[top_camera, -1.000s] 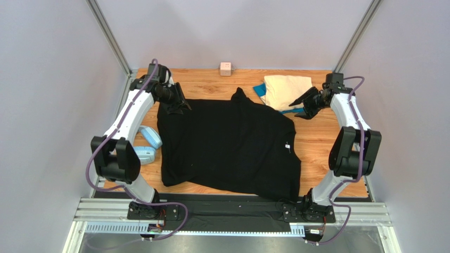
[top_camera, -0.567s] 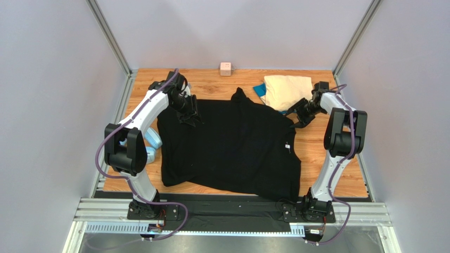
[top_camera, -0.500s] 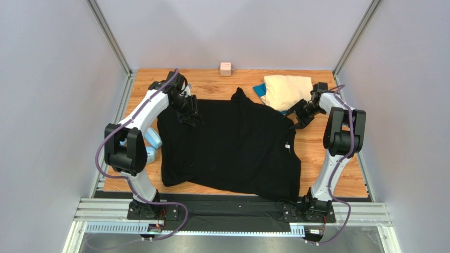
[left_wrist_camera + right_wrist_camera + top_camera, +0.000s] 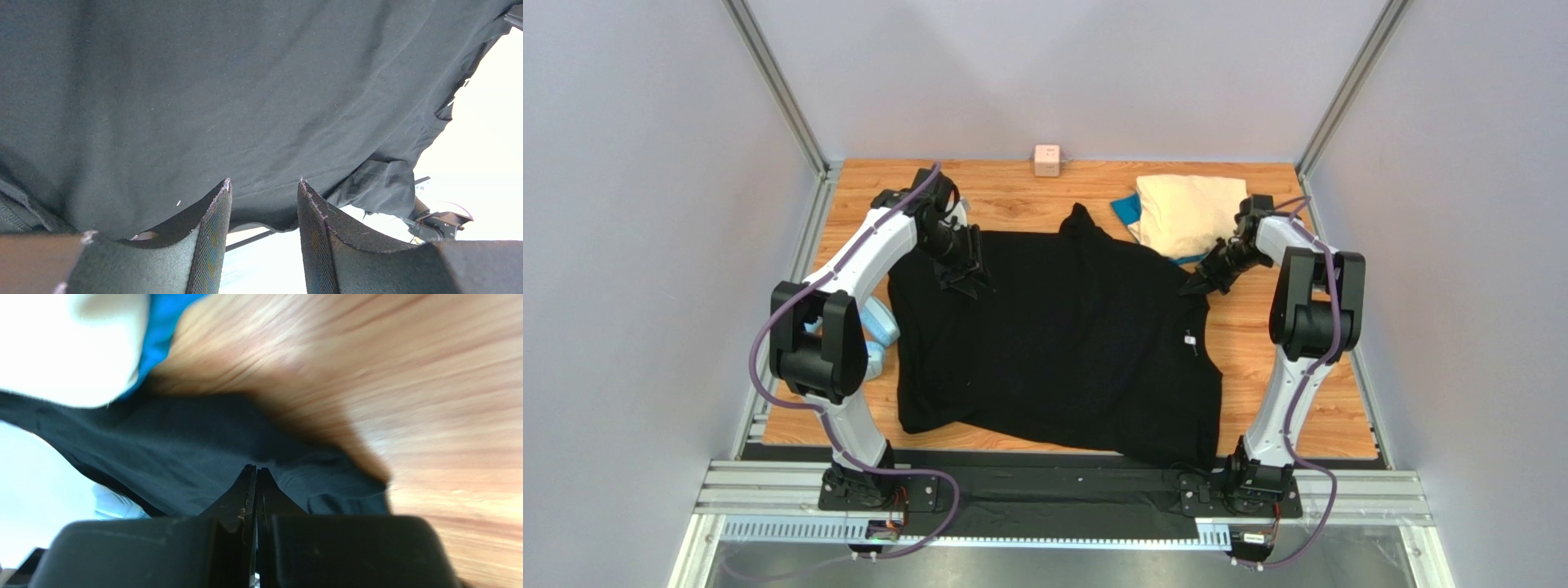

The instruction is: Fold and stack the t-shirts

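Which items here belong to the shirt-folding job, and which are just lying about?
Job:
black t-shirt
cream t-shirt
blue t-shirt, under the cream one

Lying about:
pink cube
two light-blue plastic pieces

A small pink cube (image 4: 1047,159) sits at the top centre of the wooden tabletop (image 4: 1210,402), against the grey back wall (image 4: 1063,74). At middle left, pale-blue plastic pieces (image 4: 880,322) lie partly hidden at the tabletop's edge. Metal posts (image 4: 775,86) rise from both far corners. A slotted aluminium rail (image 4: 1075,490) spans the bottom.
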